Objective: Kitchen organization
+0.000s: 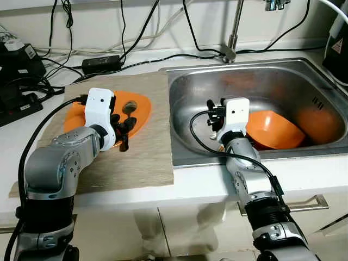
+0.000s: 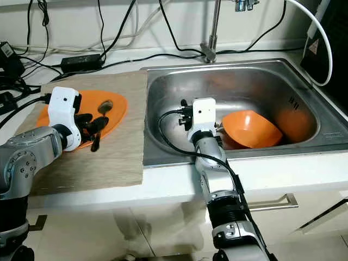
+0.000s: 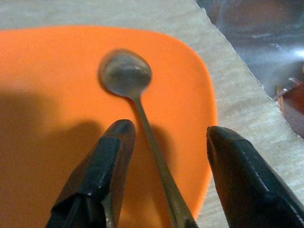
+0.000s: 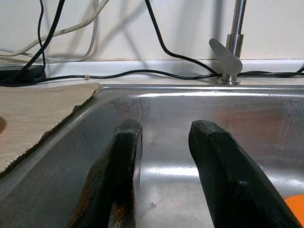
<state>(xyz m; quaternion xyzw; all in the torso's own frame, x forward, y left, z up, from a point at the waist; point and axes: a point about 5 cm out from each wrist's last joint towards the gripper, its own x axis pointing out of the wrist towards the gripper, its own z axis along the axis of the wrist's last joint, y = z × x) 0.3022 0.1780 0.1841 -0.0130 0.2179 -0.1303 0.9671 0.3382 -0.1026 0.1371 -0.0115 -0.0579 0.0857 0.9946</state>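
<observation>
1. Spoon [image 3: 127, 76]: dull grey metal, oval bowl facing up, thin straight handle. It lies on the orange plate [image 3: 57, 95].
2. Orange plate: flat, rounded-triangular, plain matte orange. It sits on the wood-grain mat [image 1: 147, 157], toward the mat's far end.
3. Left gripper [image 3: 164, 166]: low over the plate, fingers spread apart, one on each side of the spoon handle. The handle runs between them closer to one finger; whether it touches that finger I cannot tell. Nothing is clamped.
4. Mat: beige wood-look sheet on the white counter [image 1: 206, 185], its edge butting against the sink [image 1: 179, 109] rim.
5. Sink: stainless, just beside the mat. An orange bowl [image 1: 274, 130] lies tilted inside, near the sink's front wall.
6. Right gripper [image 4: 164, 142]: above the sink, beside the bowl, fingers apart with nothing between them. An orange edge shows at the corner of the right wrist view.
7. Faucet [image 1: 232, 32]: chrome, at the sink's back rim.
8. Black cables [image 1: 136, 38] and a power adapter [image 1: 101, 62] lie on the counter behind the mat, along the wall.
</observation>
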